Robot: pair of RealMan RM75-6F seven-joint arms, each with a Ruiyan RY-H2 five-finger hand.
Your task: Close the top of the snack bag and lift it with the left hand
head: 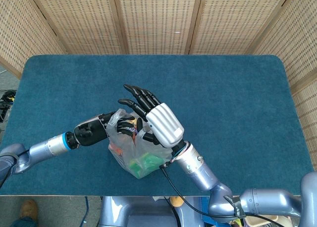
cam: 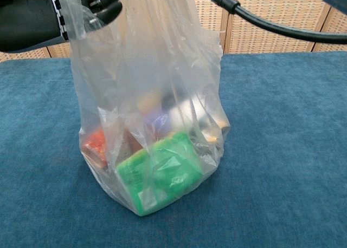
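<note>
The clear plastic snack bag (head: 132,146) stands upright on the blue table (head: 228,98), with a green packet (cam: 162,175) and a red packet (cam: 96,145) at its bottom. My left hand (head: 94,130) reaches in from the left, its dark fingers (cam: 103,3) curled around the bag's left top edge, which is pulled taut. My right hand (head: 161,123) hovers over the bag's mouth with its long fingers spread; its thumb pinches the right part of the bag's top. In the chest view the bag (cam: 157,112) runs up out of frame, and my left hand and the right arm's cable show.
A black cable (cam: 271,28) from my right arm crosses above the bag in the chest view. Wicker screens (head: 158,19) wall the table at the back and sides. Blue felt (cam: 287,129) lies bare around the bag.
</note>
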